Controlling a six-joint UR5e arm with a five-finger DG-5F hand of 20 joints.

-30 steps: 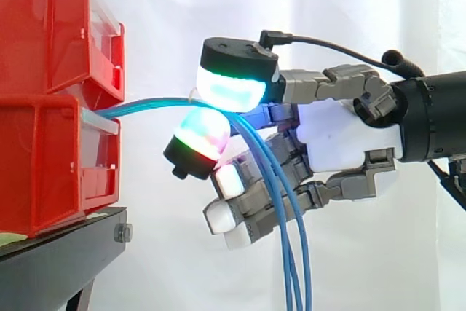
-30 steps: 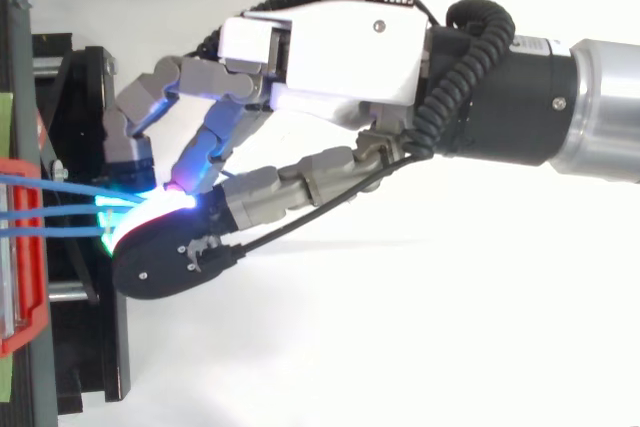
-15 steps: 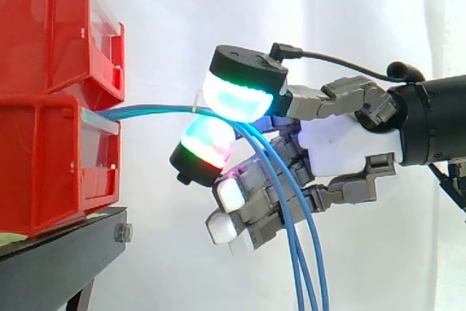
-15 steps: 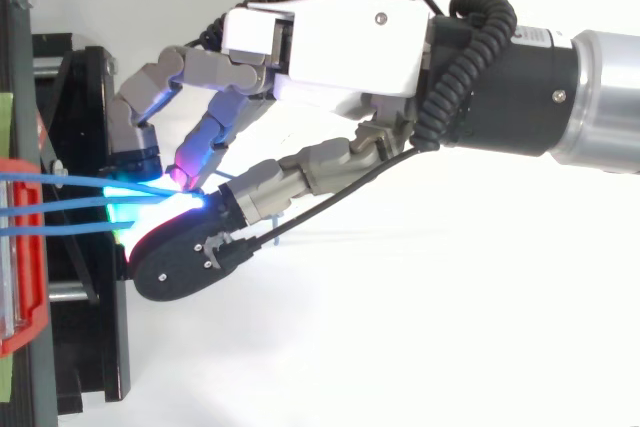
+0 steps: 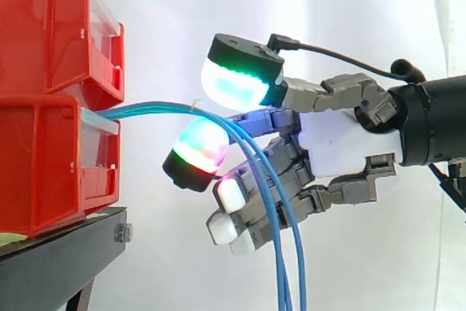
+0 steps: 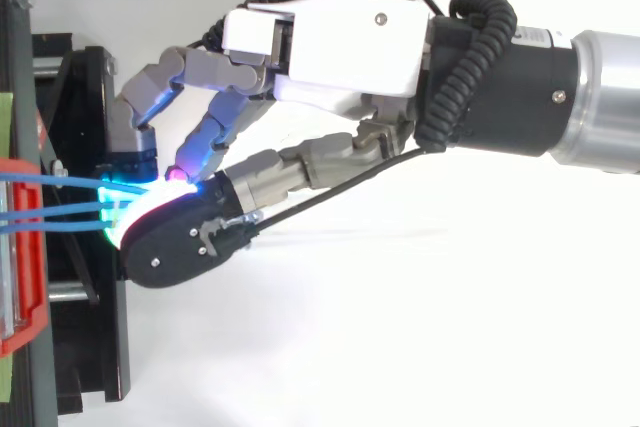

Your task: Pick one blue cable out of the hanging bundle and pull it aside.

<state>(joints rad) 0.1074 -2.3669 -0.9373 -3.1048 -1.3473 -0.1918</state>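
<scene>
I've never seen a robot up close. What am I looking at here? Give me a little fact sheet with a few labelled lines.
Setting: red bins stacked on a black stand, with a white curtain behind
Cables: blue cables run out from the bins, arch over and hang down
Robot: hand comes in from the right, meeting the cables at their bend
Grip: cannot tell whether the hand holds a cable
Task status: no cable is yet pulled clear of the bundle
</scene>
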